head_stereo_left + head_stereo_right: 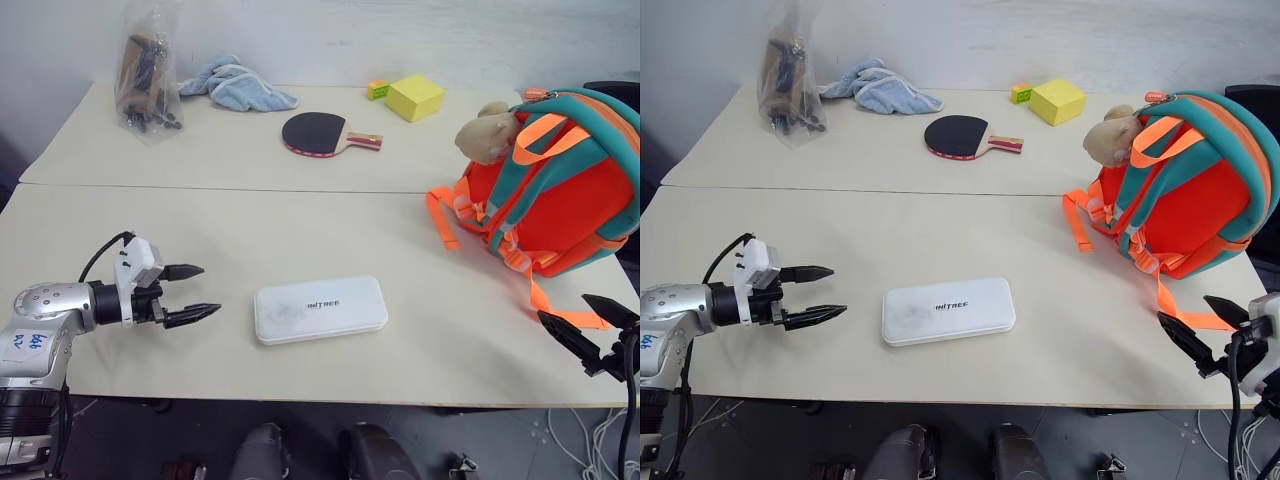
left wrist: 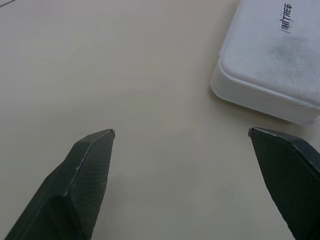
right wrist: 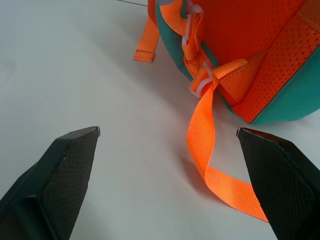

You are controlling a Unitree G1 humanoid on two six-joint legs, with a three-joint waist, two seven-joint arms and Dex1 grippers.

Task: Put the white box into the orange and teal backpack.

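White box lies flat and untouched mid-bench, left gripper beside it and right gripper by the orange and teal backpack, both fingers spread empty; grasping seems next.

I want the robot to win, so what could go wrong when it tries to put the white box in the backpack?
The white box lies flat on the table, so the left gripper's open fingers may slide over it rather than get under an edge. The orange and teal backpack shows no visible opening, so the box may have nowhere to go. A loose orange strap lies just ahead of the right gripper and could snag it.
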